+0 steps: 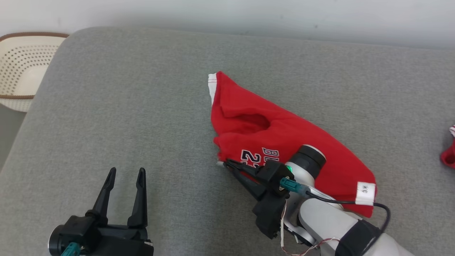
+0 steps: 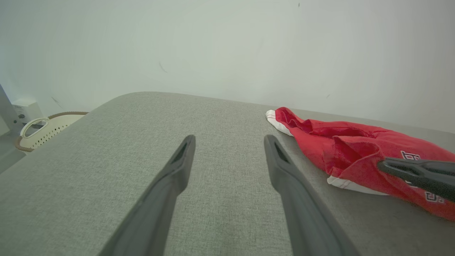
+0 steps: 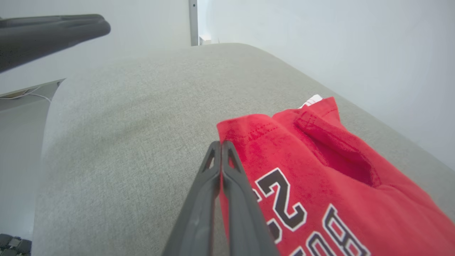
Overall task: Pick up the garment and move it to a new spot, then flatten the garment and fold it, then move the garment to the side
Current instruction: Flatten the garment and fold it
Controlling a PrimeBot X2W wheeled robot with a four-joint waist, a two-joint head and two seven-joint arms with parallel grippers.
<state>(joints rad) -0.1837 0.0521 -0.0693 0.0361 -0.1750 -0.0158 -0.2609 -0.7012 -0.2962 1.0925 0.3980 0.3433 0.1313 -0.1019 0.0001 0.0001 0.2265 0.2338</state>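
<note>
The red garment (image 1: 284,142) is spread out, crumpled, a bit right of the middle of the grey padded surface (image 1: 142,106). Black-and-white lettering and digits are printed on the side nearest the robot, a white tag (image 1: 365,193) is sewn on at its near right corner, and a white-trimmed corner is pointed toward the wall.

The right pincer (image 1: 227,163) is clamped tight, both fingers pressed together right at the garment's near left edge. In the right wrist view a sliver of red can be seen between the fingers, so the hem looks pinched, and that edge of the cloth is already raised off the surface.

The left pincer (image 1: 127,172) is spread wide with nothing in it, held low over bare grey fabric at the lower left, well apart from the garment.

A cream perforated basket (image 1: 21,64) with a brown rim is parked off the far left corner. Another red item (image 1: 448,153) is cut off by the right edge of the head view, so what it is can't be told.
</note>
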